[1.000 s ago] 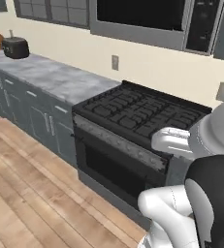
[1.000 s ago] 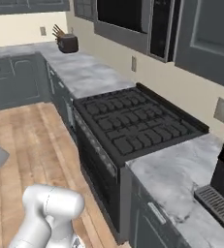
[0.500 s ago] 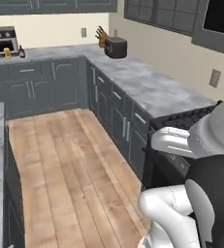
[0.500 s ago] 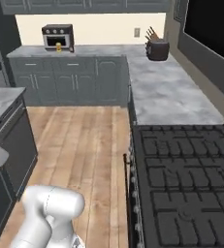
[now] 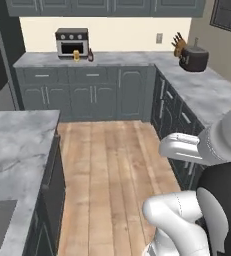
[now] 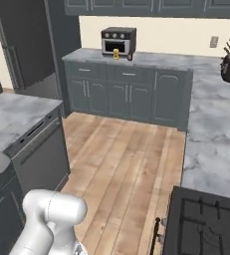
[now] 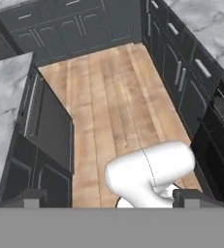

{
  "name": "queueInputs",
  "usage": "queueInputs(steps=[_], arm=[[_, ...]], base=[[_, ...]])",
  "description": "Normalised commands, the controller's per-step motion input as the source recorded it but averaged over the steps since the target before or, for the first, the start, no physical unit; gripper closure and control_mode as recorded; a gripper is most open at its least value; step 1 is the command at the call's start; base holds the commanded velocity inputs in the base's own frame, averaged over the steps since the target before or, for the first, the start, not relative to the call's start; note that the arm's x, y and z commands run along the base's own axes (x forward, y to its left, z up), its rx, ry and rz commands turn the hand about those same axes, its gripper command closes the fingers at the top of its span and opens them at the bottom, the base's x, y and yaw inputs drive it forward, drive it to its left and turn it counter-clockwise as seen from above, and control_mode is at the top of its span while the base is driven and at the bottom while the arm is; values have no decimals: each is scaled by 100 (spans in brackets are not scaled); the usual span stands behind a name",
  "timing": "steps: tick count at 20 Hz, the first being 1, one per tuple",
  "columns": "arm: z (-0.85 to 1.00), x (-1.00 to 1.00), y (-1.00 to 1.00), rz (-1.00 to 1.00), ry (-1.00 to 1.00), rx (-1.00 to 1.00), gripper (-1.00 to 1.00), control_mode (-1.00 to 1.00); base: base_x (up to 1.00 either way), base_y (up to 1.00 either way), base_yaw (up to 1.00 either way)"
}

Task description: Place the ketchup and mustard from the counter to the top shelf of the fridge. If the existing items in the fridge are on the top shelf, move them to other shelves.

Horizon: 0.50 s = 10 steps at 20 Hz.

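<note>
mustard (image 5: 76, 55) and ketchup (image 5: 90, 54) wait side by side before the toaster oven (image 5: 72, 42) on the far counter (image 5: 117, 59); gripper (image 7: 106, 202) spread wide, empty.

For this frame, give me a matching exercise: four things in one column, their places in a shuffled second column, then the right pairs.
Things:
1. mustard
2. ketchup
3. toaster oven
4. knife block

Places:
A. on the right-hand counter run, behind the dark toaster
B. at the back of the far counter, behind both bottles
C. in front of the toaster oven's door
D. just right of the yellow bottle, by the oven's right corner

Pairs: 1-C, 2-D, 3-B, 4-A
</note>
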Motion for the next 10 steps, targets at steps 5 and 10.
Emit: queueInputs(steps=[5, 10], arm=[[0, 0, 0, 0, 0, 0, -100, 100], [0, 0, 0, 0, 0, 0, -100, 100]], base=[[100, -47, 30], [100, -49, 27]])
